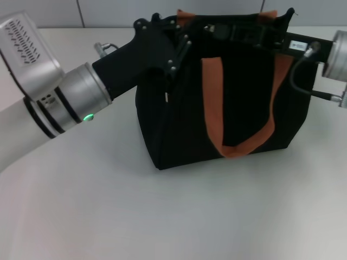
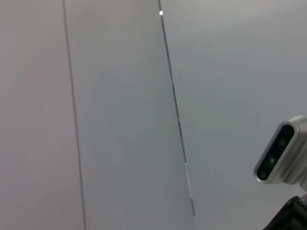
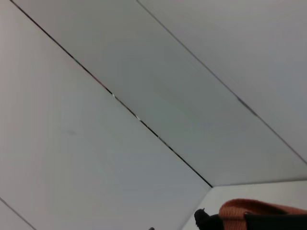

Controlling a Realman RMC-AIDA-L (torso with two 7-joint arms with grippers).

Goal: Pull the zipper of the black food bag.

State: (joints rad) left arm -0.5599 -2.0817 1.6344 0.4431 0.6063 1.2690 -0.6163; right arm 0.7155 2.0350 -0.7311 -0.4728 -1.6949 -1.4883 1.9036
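Note:
The black food bag point(image 1: 227, 103) stands upright in the middle of the white table in the head view, with rust-orange strap handles point(image 1: 214, 114). My left gripper point(image 1: 181, 35) reaches in from the left and sits at the bag's top edge near its left end. My right gripper point(image 1: 244, 33) reaches in from the right and sits on the top edge near the middle. The zipper pull is hidden behind the grippers. The right wrist view shows mostly grey wall, with an orange strap point(image 3: 259, 211) and a black corner of the bag point(image 3: 204, 219).
The white table point(image 1: 162, 216) extends in front of the bag, and a grey panelled wall point(image 1: 108, 11) stands behind. A small silver metal part point(image 1: 105, 47) shows behind my left arm. The left wrist view shows the wall and the right arm's wrist camera point(image 2: 280, 153).

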